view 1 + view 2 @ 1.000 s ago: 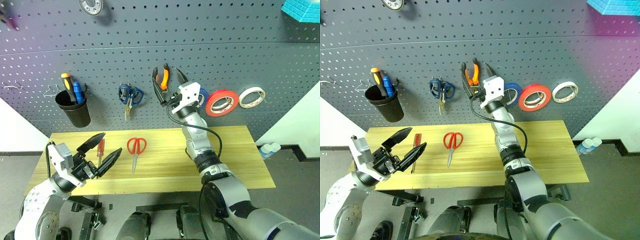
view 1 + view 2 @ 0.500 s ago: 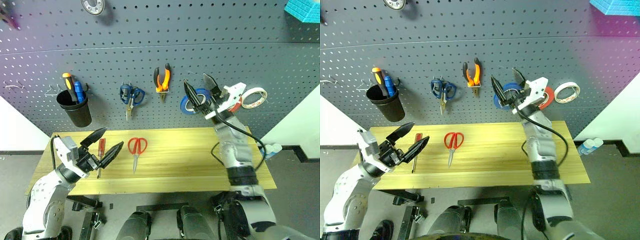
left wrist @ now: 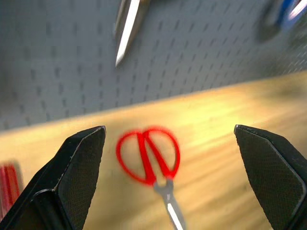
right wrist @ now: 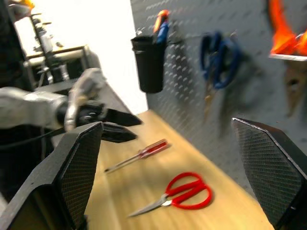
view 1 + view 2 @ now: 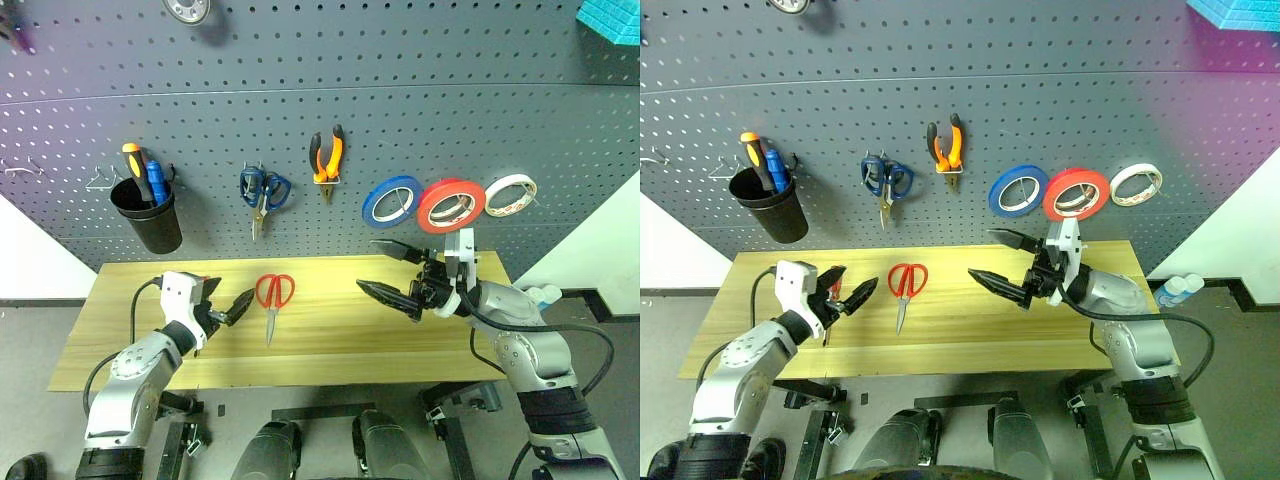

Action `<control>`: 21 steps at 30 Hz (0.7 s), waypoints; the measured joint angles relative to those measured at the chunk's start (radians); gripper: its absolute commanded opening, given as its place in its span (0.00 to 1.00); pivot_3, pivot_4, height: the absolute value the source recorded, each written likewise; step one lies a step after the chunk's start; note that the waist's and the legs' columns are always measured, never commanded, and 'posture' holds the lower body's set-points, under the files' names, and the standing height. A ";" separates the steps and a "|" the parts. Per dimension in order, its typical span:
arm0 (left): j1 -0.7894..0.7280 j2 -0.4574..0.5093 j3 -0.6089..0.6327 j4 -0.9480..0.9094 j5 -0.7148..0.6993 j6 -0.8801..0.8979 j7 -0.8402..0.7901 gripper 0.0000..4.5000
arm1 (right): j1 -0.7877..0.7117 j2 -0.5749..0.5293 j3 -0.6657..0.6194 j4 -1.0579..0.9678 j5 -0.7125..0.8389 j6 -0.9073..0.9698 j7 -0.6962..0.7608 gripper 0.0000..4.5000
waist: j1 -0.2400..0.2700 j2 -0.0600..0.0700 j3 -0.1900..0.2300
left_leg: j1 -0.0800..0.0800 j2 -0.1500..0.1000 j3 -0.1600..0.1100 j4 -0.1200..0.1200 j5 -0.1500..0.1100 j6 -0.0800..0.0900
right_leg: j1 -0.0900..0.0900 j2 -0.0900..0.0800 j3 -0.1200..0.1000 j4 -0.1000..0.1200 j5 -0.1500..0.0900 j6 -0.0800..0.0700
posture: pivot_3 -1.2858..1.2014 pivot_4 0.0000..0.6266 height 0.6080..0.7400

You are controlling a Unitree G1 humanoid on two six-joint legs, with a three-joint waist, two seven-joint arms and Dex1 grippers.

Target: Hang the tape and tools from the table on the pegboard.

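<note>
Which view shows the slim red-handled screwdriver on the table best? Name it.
The right wrist view: the slim red-handled screwdriver lies whole on the light wooden table. In both eye views the left claw partly covers it; the left wrist view catches only its handle at the edge.

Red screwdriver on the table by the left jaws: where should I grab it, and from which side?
Grip the red screwdriver by its red handle, the thicker end pointing toward the pegboard; the thin shaft would likely slip. It lies flat on the table, so coming from above with the left gripper and jaws straddling the handle looks best.
</note>
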 measured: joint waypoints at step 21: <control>-0.276 -0.168 -0.228 0.103 0.242 0.568 0.376 1.00 | -0.008 0.004 -0.008 0.002 -0.034 -0.019 -0.026 1.00 | -0.004 -0.010 0.055 | -0.002 -0.001 0.000 -0.001 0.000 0.000 | -0.002 -0.001 0.000 0.000 0.000 0.001 | 0.48 0.40 1.00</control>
